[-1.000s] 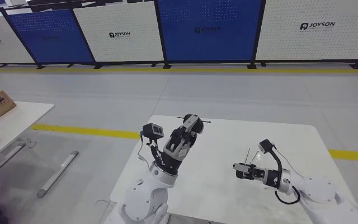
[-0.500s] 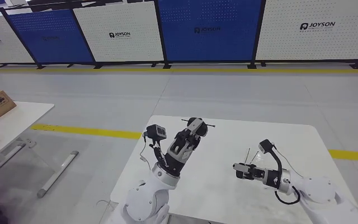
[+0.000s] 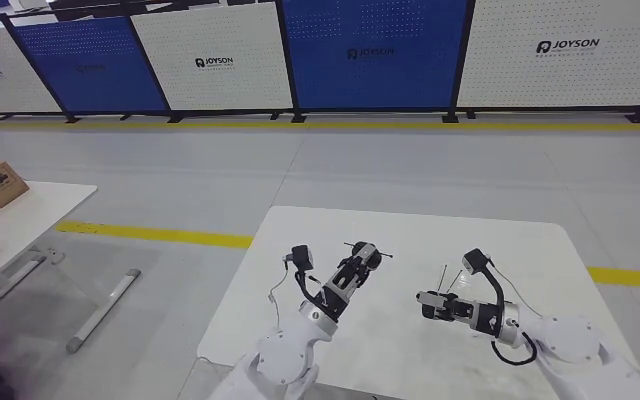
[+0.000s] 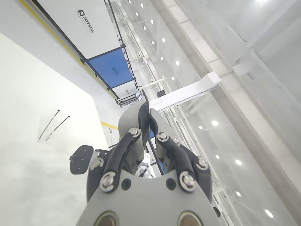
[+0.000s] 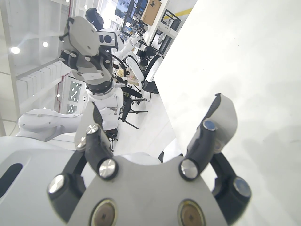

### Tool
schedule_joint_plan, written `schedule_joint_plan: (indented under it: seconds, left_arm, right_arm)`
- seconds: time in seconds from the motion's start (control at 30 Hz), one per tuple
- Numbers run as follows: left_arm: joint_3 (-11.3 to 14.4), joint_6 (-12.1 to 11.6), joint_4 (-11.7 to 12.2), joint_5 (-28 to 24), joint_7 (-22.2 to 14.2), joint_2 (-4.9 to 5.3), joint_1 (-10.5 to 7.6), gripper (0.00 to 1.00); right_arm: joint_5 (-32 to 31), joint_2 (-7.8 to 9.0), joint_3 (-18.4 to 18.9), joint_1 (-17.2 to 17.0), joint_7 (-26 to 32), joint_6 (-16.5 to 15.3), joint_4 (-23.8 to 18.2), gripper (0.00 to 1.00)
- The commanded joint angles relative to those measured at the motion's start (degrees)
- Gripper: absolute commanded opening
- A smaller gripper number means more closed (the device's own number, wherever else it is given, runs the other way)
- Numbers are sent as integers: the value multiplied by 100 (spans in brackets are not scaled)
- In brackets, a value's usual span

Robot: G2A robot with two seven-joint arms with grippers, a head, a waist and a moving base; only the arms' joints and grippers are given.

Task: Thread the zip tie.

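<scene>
My left gripper (image 3: pixel 366 254) is raised over the middle of the white table (image 3: pixel 420 228), shut on a thin black zip tie (image 3: pixel 386 254) whose ends stick out on both sides. In the left wrist view the zip tie (image 4: pixel 144 99) runs between the closed fingers (image 4: pixel 154 121) and pokes out past their tips. My right gripper (image 3: pixel 424 303) hovers low at the right, open and holding nothing, its jaws facing the left gripper. In the right wrist view its fingers (image 5: pixel 222 109) stand wide apart over the table. Two spare zip ties (image 3: pixel 448 276) lie just beyond it.
The spare zip ties (image 4: pixel 50 123) lie side by side on the bare white tabletop (image 4: pixel 28 90). The left arm's wrist (image 5: pixel 87 55) shows in the right wrist view, off the table's edge (image 5: pixel 174 55). Blue and white panels (image 3: pixel 370 55) stand far behind.
The left arm has swung right and down with the zip tie, bringing it closer to the right gripper. The right arm has stayed still.
</scene>
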Motion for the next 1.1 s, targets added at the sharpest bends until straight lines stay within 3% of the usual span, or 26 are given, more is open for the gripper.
schedule_joint_plan:
  seconds: [0.0,0.2,0.37,0.5,0.6,0.73,0.9,1.07]
  left_arm:
    - [10,-7,9,7,5,-2,-7,0]
    - [10,-7,9,7,5,-2,-7,0]
    - [10,-7,9,7,5,-2,-7,0]
    - [10,-7,9,7,5,-2,-7,0]
    - [41,18,34,-12,-35,-5,-1,0]
    - [162,141,321,96,-46,-24,-79,0]
    - [291,227,968,393,214,-76,-363,0]
    - [313,274,1038,345,207,-85,-398,0]
  right_arm:
    - [0,0,0,0,0,0,0,100]
    - [-545,64,194,-33,-14,106,-298,100]
    - [-909,260,946,-274,59,379,-608,100]
    - [-1123,390,1431,-421,292,1221,-752,100]
    - [-1177,403,1451,-389,422,1365,-799,100]
    - [-1177,403,1451,-389,422,1365,-799,100]
    - [-1177,403,1451,-389,422,1365,-799,100]
    - [-1177,403,1451,-389,422,1365,-799,100]
